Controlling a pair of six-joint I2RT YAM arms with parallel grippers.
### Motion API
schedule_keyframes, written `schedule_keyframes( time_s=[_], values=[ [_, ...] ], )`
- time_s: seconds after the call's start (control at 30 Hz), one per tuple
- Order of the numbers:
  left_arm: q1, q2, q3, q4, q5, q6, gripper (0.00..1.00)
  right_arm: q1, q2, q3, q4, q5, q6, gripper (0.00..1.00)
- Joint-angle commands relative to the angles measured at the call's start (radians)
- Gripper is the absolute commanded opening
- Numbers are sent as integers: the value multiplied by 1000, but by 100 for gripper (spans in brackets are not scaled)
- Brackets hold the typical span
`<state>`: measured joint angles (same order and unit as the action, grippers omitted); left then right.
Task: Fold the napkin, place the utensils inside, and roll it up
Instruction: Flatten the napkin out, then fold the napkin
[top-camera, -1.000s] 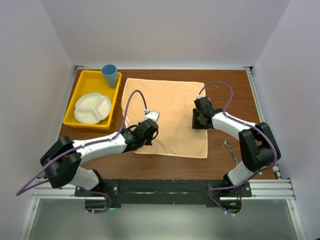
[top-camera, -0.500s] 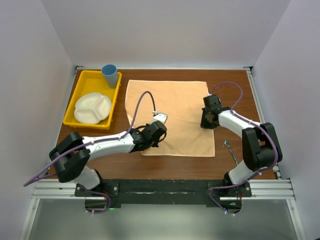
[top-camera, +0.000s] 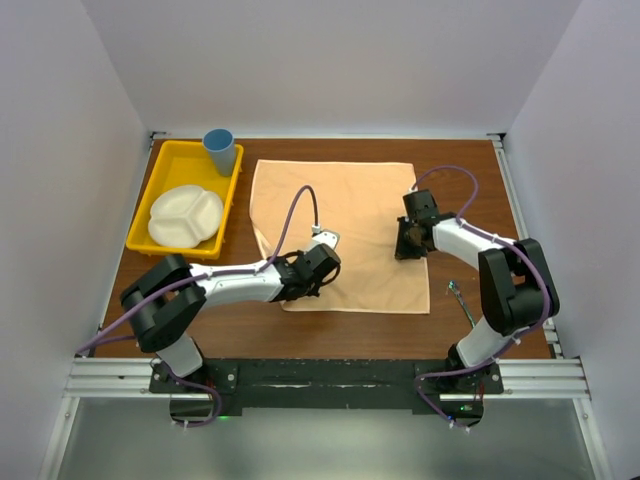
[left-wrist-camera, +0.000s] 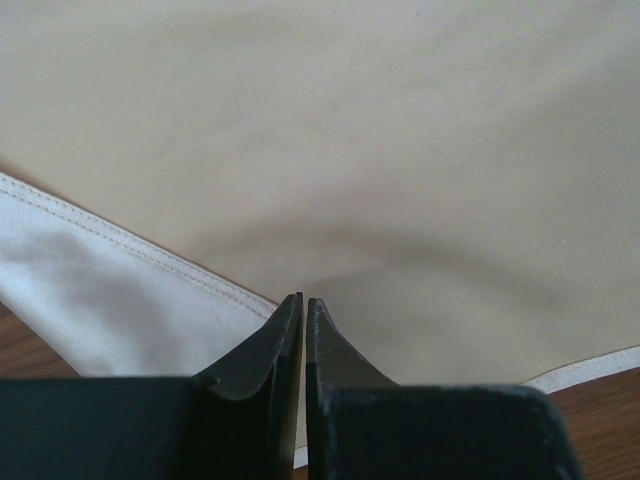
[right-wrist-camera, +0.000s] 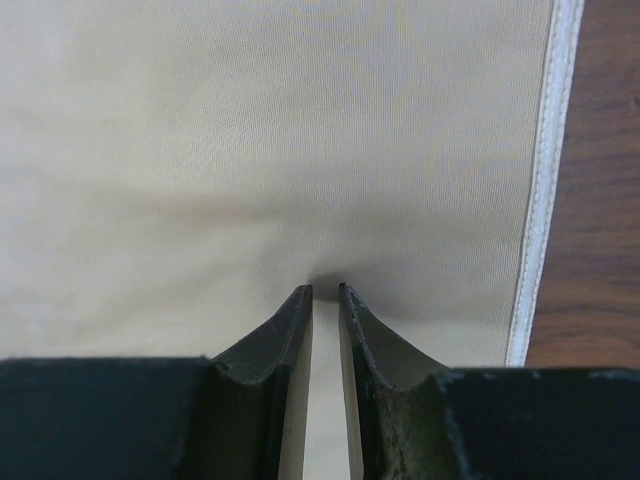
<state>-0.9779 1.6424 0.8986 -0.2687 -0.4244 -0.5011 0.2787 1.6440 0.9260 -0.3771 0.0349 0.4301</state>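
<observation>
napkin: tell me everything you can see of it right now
The napkin is a plain peach-orange cloth, soft and matte, with a paler stitched hem. It lies spread on the wooden table, roughly square, mostly flat. The left gripper pinches it near its near-left corner, the right gripper, still part open, presses into it near its right edge; cloth puckers at both sets of fingers.

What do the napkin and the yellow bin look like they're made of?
The napkin looks like soft woven cloth, matte peach: a stitched hem shows in the wrist views. The yellow bin looks like moulded plastic, smooth and evenly coloured, probably.
</observation>
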Motion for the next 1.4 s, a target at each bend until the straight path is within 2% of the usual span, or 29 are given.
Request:
schedule_keyframes(
  time_s=[0.0,0.13,0.23,0.3,0.33,0.37,0.43,0.47,0.5,0.57,0.6,0.67,0.7,0.8,0.9,1.07,1.2,1.37],
  values=[
    [-2,2,-15,10,-39,-20,8,-15,31,19,14,22,16,21],
    [11,-9,-44,-9,-39,-65,1,-30,39,22,7,22,12,20],
    [25,-49,-79,-30,-46,-106,0,-42,42,25,3,40,2,21],
    [34,-97,-104,-82,-69,-154,0,-52,45,27,-2,60,-7,21],
    [53,-119,-109,-119,-126,-183,0,-62,46,28,-5,65,-10,21],
    [64,-145,-115,-213,-160,-264,0,-67,48,33,-8,72,-19,21],
    [106,-257,-124,-326,-245,-399,0,-81,51,39,-28,121,-25,21],
    [116,-307,-131,-386,-257,-418,0,-82,48,51,-37,141,-36,21],
    [123,-413,-138,-397,-267,-428,0,-81,34,56,-42,158,-40,21],
    [123,-516,-165,-362,-238,-403,0,-61,8,63,-39,140,-68,22],
    [125,-597,-171,-343,-205,-383,0,-17,-4,74,-46,138,-71,23],
    [127,-651,-168,-336,-197,-353,3,58,-44,118,-86,163,-97,28],
    [130,-688,-162,-345,-197,-343,4,153,-59,134,-100,171,-106,42],
    [131,-723,-69,-467,-316,-382,9,331,-108,184,-106,111,-119,60],
    [131,-791,-38,-533,-407,-422,10,485,-107,204,-38,-24,-135,69],
    [131,-984,-44,-517,-464,-415,13,675,54,310,-36,-85,-177,71],
    [133,-1075,-47,-475,-458,-366,18,740,131,375,3,-107,-192,72],
    [133,-1083,-21,-538,-452,-379,18,777,200,435,32,-167,-191,74]
  ],
)
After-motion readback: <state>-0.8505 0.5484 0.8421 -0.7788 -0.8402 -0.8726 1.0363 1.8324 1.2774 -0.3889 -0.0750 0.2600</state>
